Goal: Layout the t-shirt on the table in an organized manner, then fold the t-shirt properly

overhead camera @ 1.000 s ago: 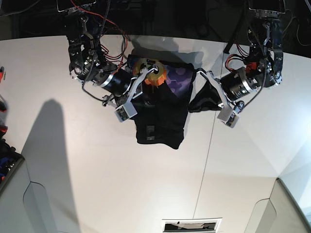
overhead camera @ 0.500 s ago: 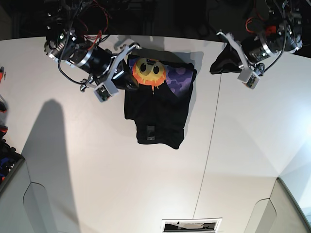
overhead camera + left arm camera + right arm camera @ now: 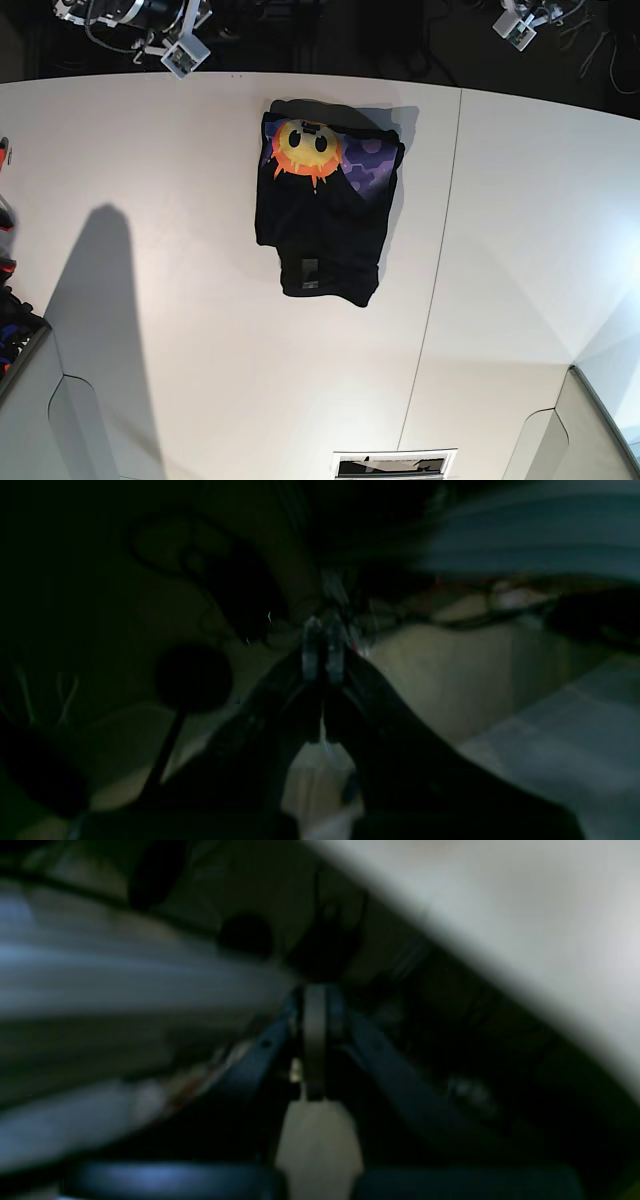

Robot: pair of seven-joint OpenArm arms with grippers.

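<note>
Well below both claws, out on the table (image 3: 150, 300), lies the shirt (image 3: 325, 225): a compact, roughly rectangular black bundle, sun print uppermost at the end nearest the arms, a small label patch near the other end. Nothing touches it.

Handling, by judgement: thin soft cloth, light, limp, no stiffness of its own; layers will slide on each other and on the smooth top. Best taken by pinching an edge or corner through all layers, one claw on each side, so the fold does not come apart.

Left claw (image 3: 322, 655): clenched, jaws together, nothing between them; raised past the table's back edge, shirt well apart and toward the other arm's side. Right claw (image 3: 315, 1040): clenched likewise, empty, also lifted clear, shirt well apart. Both wrist views are dark and blurred; neither shows the shirt.

Fold looks close to finished.
</note>
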